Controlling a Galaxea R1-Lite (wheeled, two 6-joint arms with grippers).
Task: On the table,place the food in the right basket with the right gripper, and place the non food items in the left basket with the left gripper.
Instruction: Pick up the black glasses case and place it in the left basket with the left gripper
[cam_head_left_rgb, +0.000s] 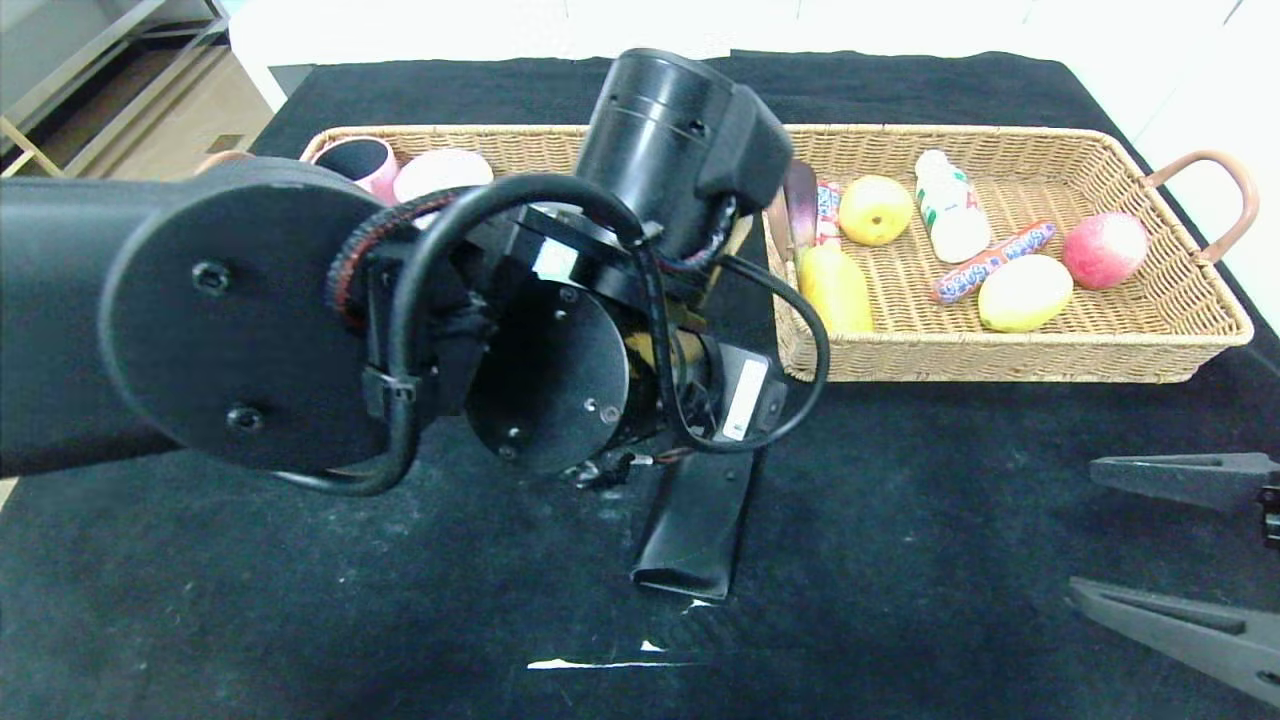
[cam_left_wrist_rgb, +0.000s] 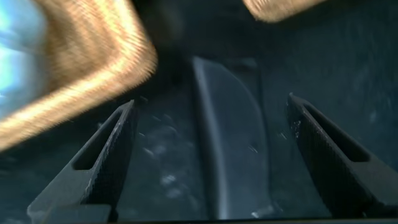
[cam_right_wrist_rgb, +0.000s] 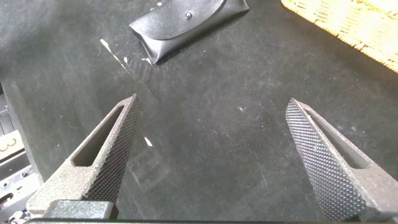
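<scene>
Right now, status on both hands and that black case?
Left hand open, over black case on table, not gripping. Right hand open, parked over bare cloth. Nothing blocking the case.

Woven wicker right basket (cam_head_left_rgb: 1010, 355); smooth black leather-like case (cam_head_left_rgb: 695, 525).

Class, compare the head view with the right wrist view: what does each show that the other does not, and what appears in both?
Only the head view shows the fruit and bottle in the right basket, the left basket and the left arm over the case. Only the right wrist view shows the case's snap button and the right gripper whole, fingers wide open above bare cloth. Both show the black case lying on the black tablecloth.
</scene>
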